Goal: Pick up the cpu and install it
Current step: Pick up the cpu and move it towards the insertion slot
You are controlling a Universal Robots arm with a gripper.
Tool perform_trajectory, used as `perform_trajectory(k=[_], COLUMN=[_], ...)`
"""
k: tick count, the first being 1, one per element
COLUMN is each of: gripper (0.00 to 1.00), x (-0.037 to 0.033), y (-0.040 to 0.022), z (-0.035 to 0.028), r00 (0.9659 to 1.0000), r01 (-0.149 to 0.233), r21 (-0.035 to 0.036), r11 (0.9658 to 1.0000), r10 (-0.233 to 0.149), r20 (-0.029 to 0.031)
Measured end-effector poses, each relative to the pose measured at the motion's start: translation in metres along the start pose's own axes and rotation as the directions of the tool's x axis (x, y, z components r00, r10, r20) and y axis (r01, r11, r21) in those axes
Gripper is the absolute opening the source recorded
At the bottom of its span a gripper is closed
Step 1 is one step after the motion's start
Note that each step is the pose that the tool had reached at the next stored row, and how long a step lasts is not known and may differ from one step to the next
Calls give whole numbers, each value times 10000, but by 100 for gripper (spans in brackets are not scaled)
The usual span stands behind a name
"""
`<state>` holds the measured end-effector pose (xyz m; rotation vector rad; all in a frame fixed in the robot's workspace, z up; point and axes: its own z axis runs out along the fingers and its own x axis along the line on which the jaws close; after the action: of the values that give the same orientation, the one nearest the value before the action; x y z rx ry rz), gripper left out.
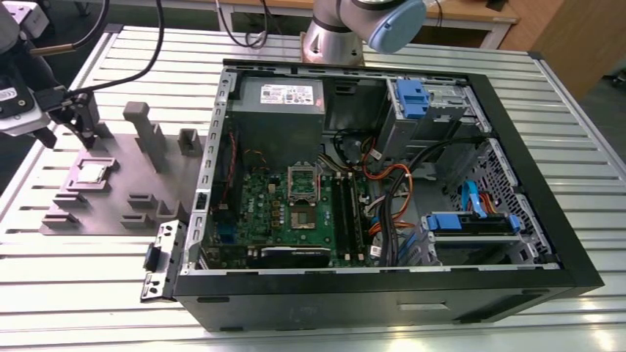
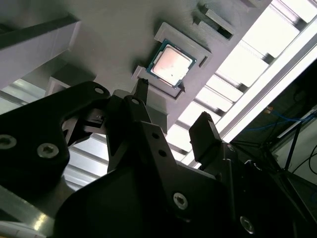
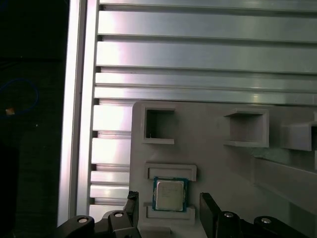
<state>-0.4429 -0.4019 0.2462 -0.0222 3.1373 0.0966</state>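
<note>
Cpu [image 1: 93, 172] lies flat in its recess on the grey fixture plate [image 1: 122, 180], on the exterior view's left of the open computer case [image 1: 391, 301], gripper [image 3: 170, 208] above it, fingers spread wide, holding nothing.

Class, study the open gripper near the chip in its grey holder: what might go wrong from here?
The chip lies between raised lips of the grey holder; a slightly offset gripper may strike a lip or tilt it. Tall posts stand beside the gripper and might get knocked. Cables crowd the motherboard inside the case and might snag.
</note>
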Motion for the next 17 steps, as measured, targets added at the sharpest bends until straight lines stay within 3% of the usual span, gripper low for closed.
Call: perform_trajectory(k=[9,13,17], gripper=[60,60,60], x=[0,-1,-10], y=[-3,-20,-80], z=[48,110,181], r00=[9998,9998,9998], r01=[-201,-201,-204], r21=[1,1,0], r11=[9998,9998,9998], r10=[201,201,204], r20=[13,10,12])
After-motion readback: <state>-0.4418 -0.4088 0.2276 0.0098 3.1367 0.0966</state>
